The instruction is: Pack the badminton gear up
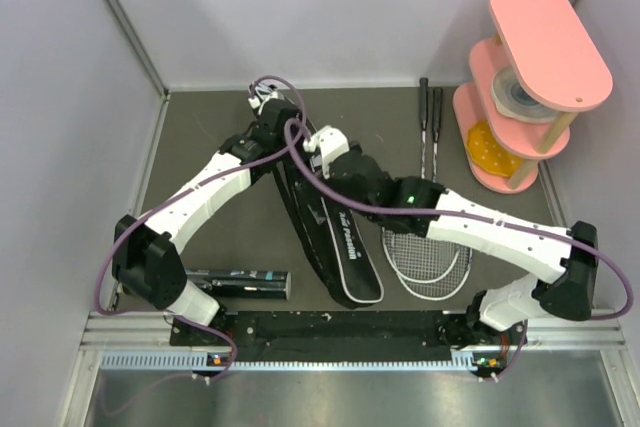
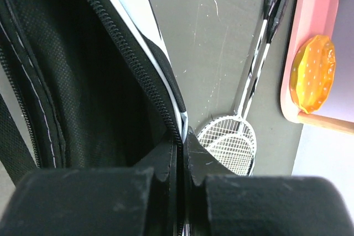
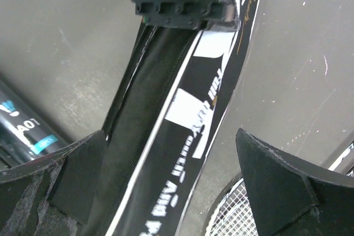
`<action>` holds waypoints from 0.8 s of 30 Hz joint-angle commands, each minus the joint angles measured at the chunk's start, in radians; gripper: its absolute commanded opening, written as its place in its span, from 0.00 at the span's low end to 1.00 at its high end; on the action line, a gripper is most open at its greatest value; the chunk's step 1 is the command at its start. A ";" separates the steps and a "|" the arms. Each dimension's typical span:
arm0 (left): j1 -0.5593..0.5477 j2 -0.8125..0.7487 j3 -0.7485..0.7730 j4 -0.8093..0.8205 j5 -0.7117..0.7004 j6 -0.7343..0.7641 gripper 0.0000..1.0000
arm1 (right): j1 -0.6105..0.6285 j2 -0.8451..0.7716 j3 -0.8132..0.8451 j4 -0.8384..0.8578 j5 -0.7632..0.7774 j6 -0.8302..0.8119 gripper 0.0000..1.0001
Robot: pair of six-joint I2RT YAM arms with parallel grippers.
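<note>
The black racket bag (image 1: 335, 242) lies diagonally mid-table, its narrow end toward the back. My left gripper (image 1: 290, 135) is at that narrow end. In the left wrist view it (image 2: 181, 136) is shut on the bag's zipper edge (image 2: 138, 70), with the dark lining showing. My right gripper (image 1: 322, 147) hovers just beside it, open, its fingers (image 3: 276, 183) straddling the bag's printed side (image 3: 188, 136). Two rackets (image 1: 430, 247) lie together to the right of the bag, handles toward the back. The black shuttle tube (image 1: 240, 282) lies near left. No shuttlecocks show.
The pink tiered stand (image 1: 530, 77) stands at the back right, with an orange object (image 2: 313, 73) on its lowest shelf and a tape roll (image 1: 520, 95) on the middle one. Grey walls close the back and sides. The two arms meet close together over the bag.
</note>
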 commanded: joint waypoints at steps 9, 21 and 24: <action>-0.003 -0.043 0.074 -0.036 0.011 -0.047 0.00 | 0.077 0.125 -0.073 0.185 0.272 -0.076 0.96; 0.005 -0.114 0.014 -0.002 0.054 0.057 0.11 | 0.071 0.115 -0.128 0.327 0.372 -0.074 0.19; 0.026 -0.184 -0.079 0.096 0.102 0.106 0.46 | 0.044 0.105 -0.145 0.346 0.346 -0.031 0.00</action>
